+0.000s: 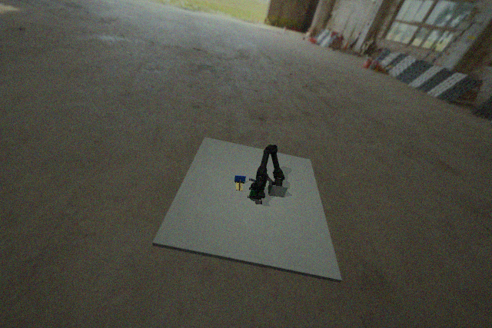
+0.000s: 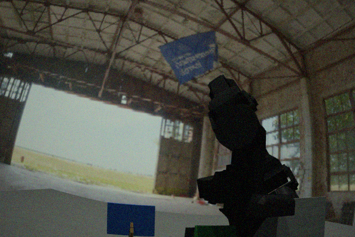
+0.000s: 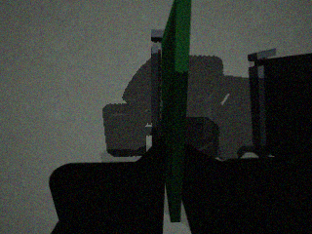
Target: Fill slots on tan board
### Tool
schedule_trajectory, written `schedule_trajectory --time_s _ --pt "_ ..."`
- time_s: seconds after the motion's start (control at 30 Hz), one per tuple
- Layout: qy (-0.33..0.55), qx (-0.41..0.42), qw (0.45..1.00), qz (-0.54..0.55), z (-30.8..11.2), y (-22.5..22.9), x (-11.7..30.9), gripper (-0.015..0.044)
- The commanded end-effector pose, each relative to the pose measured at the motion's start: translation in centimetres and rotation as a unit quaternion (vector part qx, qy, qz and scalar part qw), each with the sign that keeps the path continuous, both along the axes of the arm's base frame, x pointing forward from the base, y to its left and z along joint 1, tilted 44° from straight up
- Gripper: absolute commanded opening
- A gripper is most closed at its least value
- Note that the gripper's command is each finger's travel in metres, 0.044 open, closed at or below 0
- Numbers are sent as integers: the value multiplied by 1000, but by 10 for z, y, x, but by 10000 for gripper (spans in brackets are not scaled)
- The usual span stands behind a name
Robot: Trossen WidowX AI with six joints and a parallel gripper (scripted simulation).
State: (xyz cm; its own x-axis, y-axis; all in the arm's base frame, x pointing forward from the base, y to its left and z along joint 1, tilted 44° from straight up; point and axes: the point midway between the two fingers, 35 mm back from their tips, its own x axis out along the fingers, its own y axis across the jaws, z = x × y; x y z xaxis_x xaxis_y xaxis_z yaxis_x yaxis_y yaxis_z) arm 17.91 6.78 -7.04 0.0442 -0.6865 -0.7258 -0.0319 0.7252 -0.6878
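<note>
The gripper (image 1: 257,193) (image 2: 247,219) (image 3: 167,143) has its jaws drawn narrow on the green board (image 1: 252,193) (image 2: 214,231) (image 3: 175,102), which stands upright between them, well apart from the tan board (image 1: 237,187) (image 2: 131,229). The blue board (image 1: 239,178) (image 2: 131,217) stands crosswise at the tan one. The job in hand looks like drawing the green board out: lift straight up, without tilting, keep the grip firm, and only then carry it sideways towards its slot.

The board (image 1: 253,193) (image 2: 214,231) (image 3: 176,97) sits in the claw (image 1: 257,196) (image 3: 167,143) (right of the slotted board (image 1: 239,186) (image 2: 131,229), from above).
</note>
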Motion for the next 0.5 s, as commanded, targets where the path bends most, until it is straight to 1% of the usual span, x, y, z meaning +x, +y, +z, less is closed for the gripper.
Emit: schedule_trajectory --time_s 0.0,0.47 --pt "-3 4 1000 -2 5 7 2 0" --pt "-3 4 1000 -2 25 26 0 0"
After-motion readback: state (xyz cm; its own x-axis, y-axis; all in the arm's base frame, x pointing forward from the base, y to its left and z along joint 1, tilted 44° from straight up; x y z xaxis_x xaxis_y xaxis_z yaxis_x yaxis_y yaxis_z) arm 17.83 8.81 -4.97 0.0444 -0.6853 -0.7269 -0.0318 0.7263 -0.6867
